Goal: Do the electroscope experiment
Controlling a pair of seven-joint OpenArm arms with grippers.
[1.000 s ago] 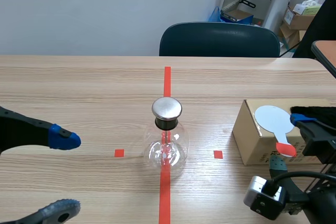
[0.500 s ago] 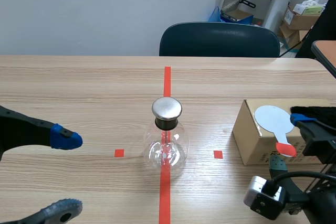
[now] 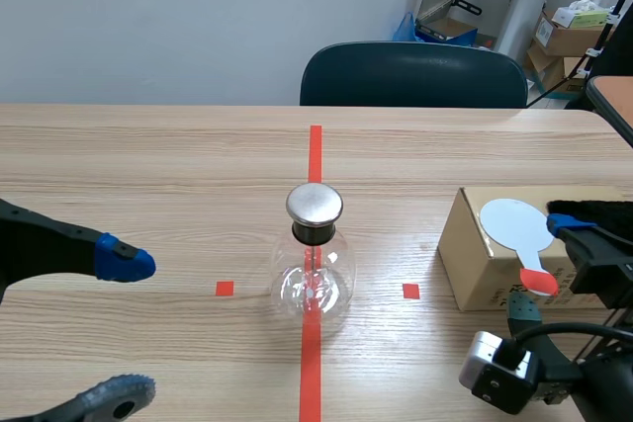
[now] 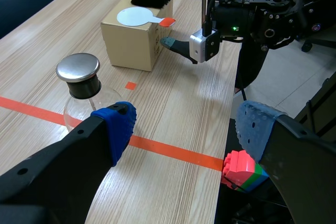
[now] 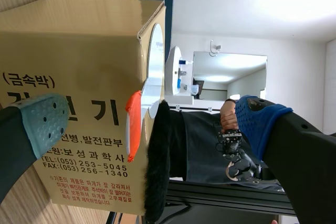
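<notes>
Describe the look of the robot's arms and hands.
Both arms are black. Each hand has two thick black fingers tipped with soft dotted pads: the left hand one deep blue, one paler grey-blue; the right hand one grey-green, one blue. A silver camera box with a black cable sits by the right wrist.

Cam setup
Scene cam sits at 6 o'clock facing 12; left wrist looks toward 3; right wrist hugs the box (image 5: pixel 79 77), which all three catch.

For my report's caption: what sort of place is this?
Probably a lab or office workroom: a wooden table with tape marks, a glass electroscope flask, an office chair and cardboard boxes behind.
</notes>
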